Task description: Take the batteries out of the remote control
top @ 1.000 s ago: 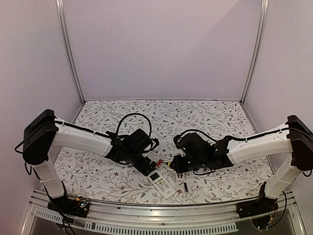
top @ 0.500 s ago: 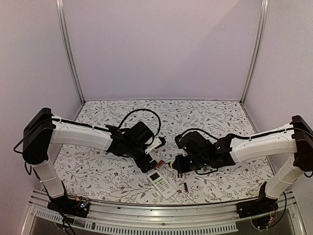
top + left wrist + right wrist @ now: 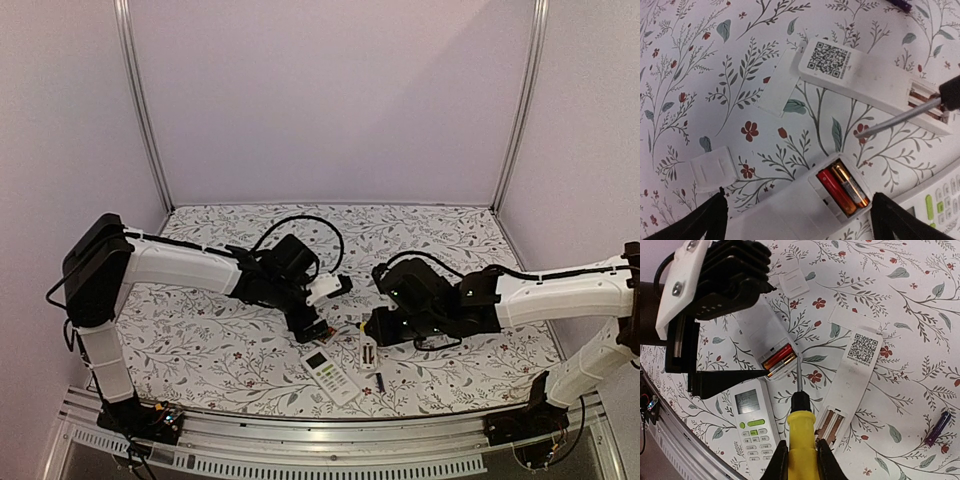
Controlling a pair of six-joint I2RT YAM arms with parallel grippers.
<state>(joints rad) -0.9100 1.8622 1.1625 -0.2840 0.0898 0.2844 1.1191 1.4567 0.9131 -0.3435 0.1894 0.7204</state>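
Nearest, a remote with buttons lies face up on the counter. The right pincer squeezes a yellow screwdriver, its tip beside two batteries inside an open remote. The left pincer hangs wide over them.

Two batteries with glossy red and gold metallic casings sit in a matt white plastic remote. The screwdriver has a shiny yellow plastic handle and a smooth bare-metal shaft. The table covering looks matt, flower-printed.
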